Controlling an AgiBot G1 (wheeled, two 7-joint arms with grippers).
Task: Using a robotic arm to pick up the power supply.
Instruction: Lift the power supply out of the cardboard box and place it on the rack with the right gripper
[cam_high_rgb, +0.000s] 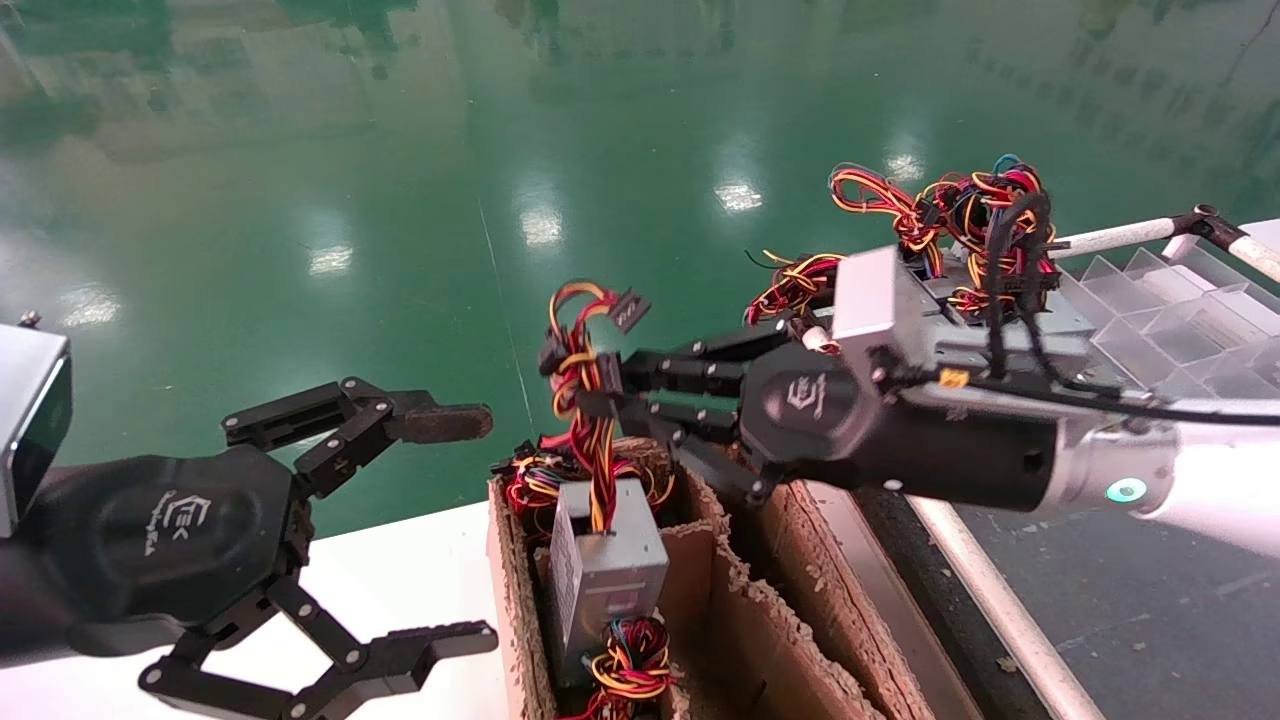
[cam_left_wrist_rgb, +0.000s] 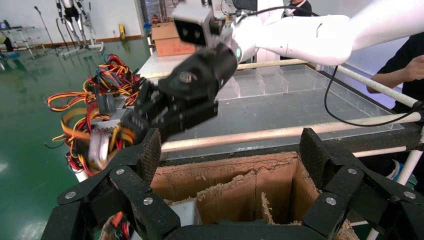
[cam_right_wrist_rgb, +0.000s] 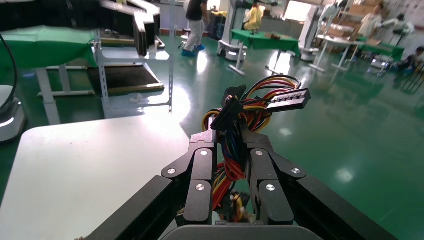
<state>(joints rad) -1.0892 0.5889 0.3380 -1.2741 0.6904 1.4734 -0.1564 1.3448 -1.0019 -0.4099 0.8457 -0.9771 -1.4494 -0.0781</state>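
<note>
Right tool (cam_high_rgb: 600, 385) is clamped on the wire bundle (cam_high_rgb: 583, 400) of the power supply (cam_high_rgb: 600, 570), fingers nearly closed with the red/yellow/orange/black wires pinched between them. Right wrist view confirms it: both fingers (cam_right_wrist_rgb: 202, 172) flank the wires (cam_right_wrist_rgb: 227, 165), and a black connector (cam_right_wrist_rgb: 287, 100) sticks out past the fingertips.

The power supply is a grey metal box standing on end inside the cardboard box (cam_high_rgb: 515, 600), in the compartment nearest the robot's left. The wires run straight up from its top face to the tool. Can't tell if the unit's base touches the carton floor. More loose wire (cam_high_rgb: 630, 670) lies coiled at its lower end, and another tangle (cam_high_rgb: 525, 480) sits behind it at the carton's far rim.

The robotic arm (cam_high_rgb: 1200, 500) comes in from the right, green ring (cam_high_rgb: 1127, 490) lit, grey camera block (cam_high_rgb: 880, 300) on top of the wrist.

Left tool (cam_high_rgb: 455, 530) hovers just left of the carton over the white worktop (cam_high_rgb: 400, 570), jaws wide apart and holding nothing. In its wrist view, both fingers (cam_left_wrist_rgb: 150, 155) frame the carton's torn cardboard dividers (cam_left_wrist_rgb: 235, 190).

Behind the right arm, a second power supply (cam_high_rgb: 990, 310) with a big wire tangle (cam_high_rgb: 950, 215) sits beside a clear plastic divider tray (cam_high_rgb: 1180, 320). Green glossy floor (cam_high_rgb: 500, 150) beyond.
</note>
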